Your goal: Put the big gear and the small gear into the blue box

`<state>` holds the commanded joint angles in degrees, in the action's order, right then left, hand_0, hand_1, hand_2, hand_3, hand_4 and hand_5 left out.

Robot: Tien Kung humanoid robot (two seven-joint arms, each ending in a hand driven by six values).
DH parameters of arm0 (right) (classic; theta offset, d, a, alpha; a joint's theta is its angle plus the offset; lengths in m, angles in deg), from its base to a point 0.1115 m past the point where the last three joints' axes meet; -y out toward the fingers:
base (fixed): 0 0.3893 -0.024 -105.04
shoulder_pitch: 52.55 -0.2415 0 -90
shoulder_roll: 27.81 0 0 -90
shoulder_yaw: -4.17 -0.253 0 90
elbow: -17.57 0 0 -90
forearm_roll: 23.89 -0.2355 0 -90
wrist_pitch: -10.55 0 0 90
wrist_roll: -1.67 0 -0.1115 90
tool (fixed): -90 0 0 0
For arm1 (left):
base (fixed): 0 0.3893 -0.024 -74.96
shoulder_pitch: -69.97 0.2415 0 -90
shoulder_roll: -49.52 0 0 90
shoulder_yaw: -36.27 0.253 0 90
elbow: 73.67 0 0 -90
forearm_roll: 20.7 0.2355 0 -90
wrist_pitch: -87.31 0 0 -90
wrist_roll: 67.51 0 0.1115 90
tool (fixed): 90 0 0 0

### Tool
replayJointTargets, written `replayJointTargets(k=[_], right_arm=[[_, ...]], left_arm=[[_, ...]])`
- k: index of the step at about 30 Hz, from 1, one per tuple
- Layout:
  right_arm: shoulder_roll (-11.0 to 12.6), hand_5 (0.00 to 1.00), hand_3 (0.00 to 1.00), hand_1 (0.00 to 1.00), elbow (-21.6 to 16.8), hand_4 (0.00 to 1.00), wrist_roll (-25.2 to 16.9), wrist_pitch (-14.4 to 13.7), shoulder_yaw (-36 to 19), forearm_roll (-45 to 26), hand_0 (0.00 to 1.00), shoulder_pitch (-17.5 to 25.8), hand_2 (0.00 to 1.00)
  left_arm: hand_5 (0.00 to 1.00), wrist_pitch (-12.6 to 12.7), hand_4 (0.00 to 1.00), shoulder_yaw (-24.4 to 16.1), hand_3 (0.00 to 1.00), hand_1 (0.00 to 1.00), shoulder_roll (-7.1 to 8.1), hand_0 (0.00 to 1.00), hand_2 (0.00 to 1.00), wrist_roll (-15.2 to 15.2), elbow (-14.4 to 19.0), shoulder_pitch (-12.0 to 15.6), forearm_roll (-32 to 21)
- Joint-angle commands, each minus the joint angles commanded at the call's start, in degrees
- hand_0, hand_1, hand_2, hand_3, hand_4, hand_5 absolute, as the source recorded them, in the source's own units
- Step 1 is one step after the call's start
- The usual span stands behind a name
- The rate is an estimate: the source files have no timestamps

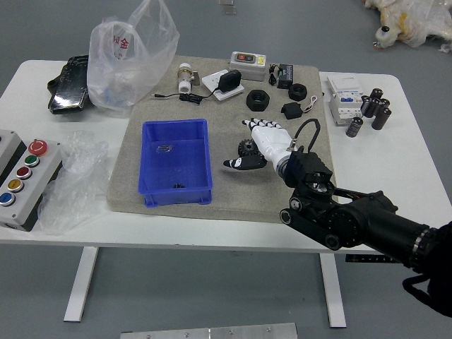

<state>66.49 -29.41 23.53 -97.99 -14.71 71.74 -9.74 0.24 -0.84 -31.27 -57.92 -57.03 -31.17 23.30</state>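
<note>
My right hand [237,143] reaches in from the right over the grey mat, its white fingers extended and the dark thumb well apart from them. Between fingers and thumb a black toothed gear [247,147] shows, partly covered by the hand; nothing shows it gripped. To the left, the blue box [149,173] stands on the mat. Inside it, a small dark piece [179,186] lies near the front wall and a small metallic-looking piece [164,148] near the back left; whether either is a gear I cannot tell. The left arm is out of view.
Behind the hand are two black rings [258,100], a black block [291,110] with a cable, and a white adapter [226,88]. A button panel [27,176] and plastic bags [127,56] are at the left, a white box [346,99] at the right.
</note>
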Motion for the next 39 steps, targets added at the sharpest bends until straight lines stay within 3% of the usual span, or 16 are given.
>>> replayJointTargets(k=[1, 2, 7, 8, 13, 14, 19, 20, 31, 35, 39], right_arm=[[-0.3, 0.542, 0.998, 0.984, 0.9, 0.998, -0.2, -0.6, 0.0, -0.3, 0.989, 0.1, 0.942], [-0.6, 0.254, 0.890, 0.781, 1.5, 0.795, -0.3, -1.1, 0.0, -0.4, 0.859, 0.1, 0.777], [-1.4, 0.254, 0.890, 0.781, 4.1, 0.795, -0.6, -2.6, 1.0, -1.7, 0.859, -0.1, 0.777], [-1.4, 0.137, 0.725, 0.663, 4.3, 0.530, -0.6, -2.8, 1.4, -2.0, 0.772, -0.1, 0.611], [-1.8, 0.137, 0.725, 0.663, 4.8, 0.530, -0.8, -3.8, 3.5, -3.4, 0.772, -0.1, 0.611], [-1.8, 0.002, 0.527, 0.528, 4.7, 0.531, -1.0, -4.1, 3.7, -3.5, 0.690, 0.0, 0.417], [-1.4, 0.002, 0.527, 0.528, 3.0, 0.531, -2.4, -5.9, 3.0, -3.9, 0.690, 0.3, 0.417], [-1.1, 0.002, 0.468, 0.507, 2.3, 0.496, -2.7, -6.3, 2.3, -3.9, 0.674, 0.3, 0.369], [4.3, 0.002, 0.459, 0.502, -10.2, 0.450, -3.5, -8.3, -8.3, 2.7, 0.669, -1.5, 0.365], [4.8, 0.002, 0.459, 0.501, -15.3, 0.434, -3.9, -7.8, -8.7, 3.3, 0.671, -2.0, 0.363], [4.3, 0.002, 0.465, 0.516, -20.1, 0.454, -5.1, -5.3, -5.8, 3.2, 0.688, -2.2, 0.384]], left_arm=[[0.306, 0.0, 0.667, -0.5, 0.677, 0.505, -0.04, 0.655, 0.524, 0.3, 0.0, 0.1, 0.5], [0.306, 0.0, 0.667, -1.0, 0.677, 0.505, -0.08, 0.655, 0.524, 0.5, 0.0, 0.1, 0.8], [0.306, -0.1, 0.667, -2.3, 0.677, 0.505, -0.36, 0.655, 0.524, 1.2, 0.1, 0.8, 2.2], [0.306, -0.1, 0.667, -2.3, 0.677, 0.505, -0.41, 0.655, 0.524, 1.2, 0.1, 0.8, 2.2], [0.306, 0.0, 0.667, -1.7, 0.677, 0.505, -0.58, 0.655, 0.524, 0.9, 0.1, 0.8, 1.5], [0.305, 0.0, 0.667, -1.5, 0.677, 0.505, -0.59, 0.655, 0.524, 0.8, 0.1, 0.8, 1.3], [0.305, 0.0, 0.667, -0.9, 0.677, 0.505, -0.57, 0.655, 0.524, 0.6, 0.1, 0.8, 0.7], [0.305, 0.1, 0.668, -0.9, 0.677, 0.505, -0.55, 0.654, 0.524, 0.5, 0.1, 0.8, 0.6], [0.305, 0.1, 0.668, -0.4, 0.677, 0.505, -0.34, 0.654, 0.525, 0.4, 0.1, 0.8, -0.1], [0.305, 0.1, 0.668, -0.4, 0.678, 0.505, -0.32, 0.654, 0.524, 0.4, 0.1, 0.7, -0.2], [0.304, 0.1, 0.668, -0.4, 0.678, 0.505, -0.33, 0.654, 0.525, 0.4, 0.1, 0.7, -0.1]])
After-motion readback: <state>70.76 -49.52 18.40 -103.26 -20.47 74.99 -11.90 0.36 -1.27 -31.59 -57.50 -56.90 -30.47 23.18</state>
